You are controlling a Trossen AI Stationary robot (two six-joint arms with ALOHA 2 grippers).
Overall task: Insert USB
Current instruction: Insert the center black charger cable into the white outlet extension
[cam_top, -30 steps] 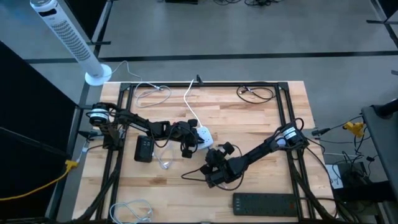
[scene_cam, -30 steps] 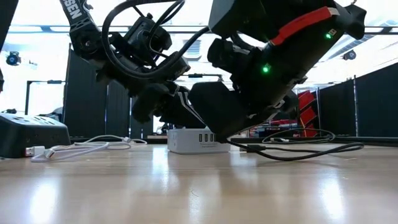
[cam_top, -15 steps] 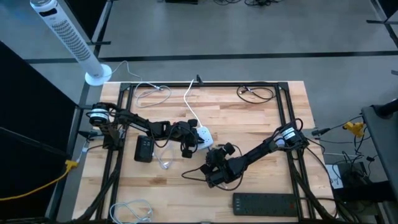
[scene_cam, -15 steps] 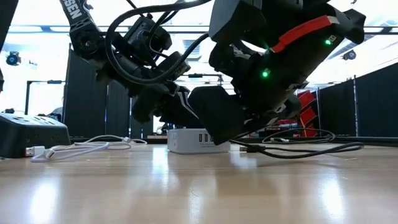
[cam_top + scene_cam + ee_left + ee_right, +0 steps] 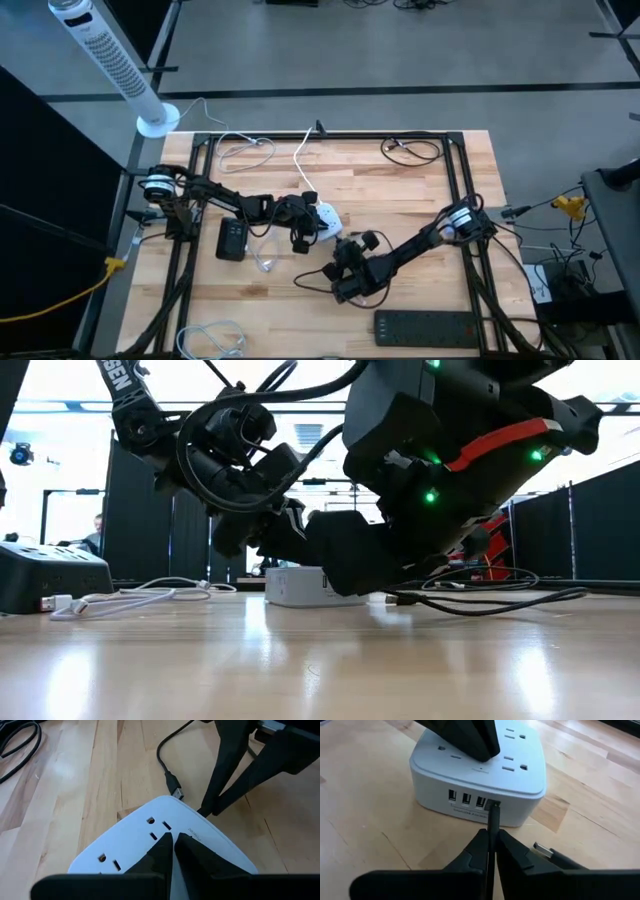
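My left gripper (image 5: 172, 847) presses closed on the charger (image 5: 480, 770); my right gripper (image 5: 490, 851) jaws pinch the plug (image 5: 492, 815) at the fourth port, not yet seated.

From table height, the white charging hub (image 5: 300, 586) sits mid-table on the wood, partly hidden by the dark bulk of the right arm (image 5: 450, 470) with its green lights and red strip; the left arm (image 5: 215, 455) leans in from behind, over the hub; a black cable (image 5: 480, 603) loops away beside it; a white cable (image 5: 130, 598) trails toward a black power strip (image 5: 45, 575).
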